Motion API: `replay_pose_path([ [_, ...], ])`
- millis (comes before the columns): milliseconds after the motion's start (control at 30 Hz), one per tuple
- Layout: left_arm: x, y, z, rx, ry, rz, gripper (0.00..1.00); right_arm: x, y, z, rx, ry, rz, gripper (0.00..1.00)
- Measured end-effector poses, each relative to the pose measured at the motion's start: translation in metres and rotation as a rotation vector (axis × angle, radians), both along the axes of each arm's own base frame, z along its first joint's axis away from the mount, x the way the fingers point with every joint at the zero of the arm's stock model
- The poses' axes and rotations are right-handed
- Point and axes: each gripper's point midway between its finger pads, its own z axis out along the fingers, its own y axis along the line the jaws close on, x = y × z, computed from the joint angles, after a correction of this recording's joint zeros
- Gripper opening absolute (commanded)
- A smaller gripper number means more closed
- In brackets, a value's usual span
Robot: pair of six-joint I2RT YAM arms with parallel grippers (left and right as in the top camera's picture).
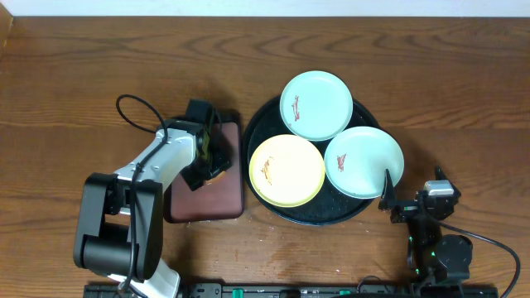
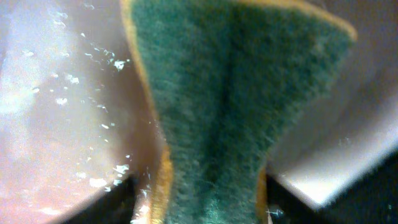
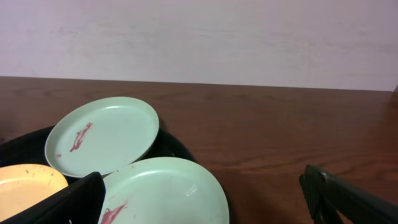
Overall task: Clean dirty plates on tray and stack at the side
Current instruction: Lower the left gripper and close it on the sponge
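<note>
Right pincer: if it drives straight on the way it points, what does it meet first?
Likely the wall behind the table, ahead of the open right pincer, passing well above the plates on the large round black tray. Depth is unclear.

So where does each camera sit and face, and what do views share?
Overhead: above the table, looking straight down at black tray, plates, both arms.
Left wrist: close on a green sponge between its fingers.
Right wrist: low, facing the wall across the plates; open fingers show.
Shared: overhead and right wrist both show the plates.
</note>
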Motion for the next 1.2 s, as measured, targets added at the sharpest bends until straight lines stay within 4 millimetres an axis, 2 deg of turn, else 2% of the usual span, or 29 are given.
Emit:
replay_pose_path([
  [33, 0.000, -0.001, 0.000, -0.006, 0.000, 0.000, 0.19, 0.000, 0.000, 0.000, 0.000, 0.000, 0.000, 0.99],
  [67, 0.000, -0.002, -0.001, -0.012, 0.001, 0.003, 0.08, 0.000, 0.000, 0.000, 0.000, 0.000, 0.000, 0.99],
  [267, 0.004, -0.005, -0.001, -0.027, -0.014, -0.005, 0.09, 0.000, 0.000, 0.000, 0.000, 0.000, 0.000, 0.99],
  [300, 0.005, -0.005, -0.001, -0.028, -0.017, -0.005, 0.17, 0.000, 0.000, 0.000, 0.000, 0.000, 0.000, 0.99],
  [333, 0.006, -0.006, -0.001, -0.029, -0.024, -0.010, 0.35, 0.000, 0.000, 0.000, 0.000, 0.000, 0.000, 0.99],
  [367, 0.009, -0.006, 0.000, -0.031, -0.034, -0.009, 0.48, 0.000, 0.000, 0.000, 0.000, 0.000, 0.000, 0.99],
  [400, 0.012, -0.007, 0.000, -0.032, -0.046, -0.006, 0.57, 0.000, 0.000, 0.000, 0.000, 0.000, 0.000, 0.99],
  [500, 0.023, -0.003, 0.001, -0.005, -0.095, -0.006, 0.71, 0.000, 0.000, 0.000, 0.000, 0.000, 0.000, 0.99],
  [533, 0.025, 0.000, 0.002, 0.011, -0.107, -0.004, 0.72, 0.000, 0.000, 0.000, 0.000, 0.000, 0.000, 0.99],
  [767, 0.043, 0.024, 0.002, 0.153, -0.183, 0.019, 0.73, 0.000, 0.000, 0.000, 0.000, 0.000, 0.000, 0.99],
  [867, 0.044, 0.028, 0.002, 0.179, -0.190, 0.028, 0.55, 0.000, 0.000, 0.000, 0.000, 0.000, 0.000, 0.99],
  [967, 0.045, 0.030, 0.002, 0.189, -0.193, 0.021, 0.46, 0.000, 0.000, 0.000, 0.000, 0.000, 0.000, 0.99],
  [1033, 0.045, 0.031, 0.002, 0.193, -0.192, 0.024, 0.44, 0.000, 0.000, 0.000, 0.000, 0.000, 0.000, 0.99],
  [1133, 0.043, 0.031, 0.002, 0.195, -0.187, 0.020, 0.43, 0.000, 0.000, 0.000, 0.000, 0.000, 0.000, 0.99],
  [1200, 0.043, 0.030, 0.002, 0.191, -0.185, 0.019, 0.57, 0.000, 0.000, 0.000, 0.000, 0.000, 0.000, 0.99],
])
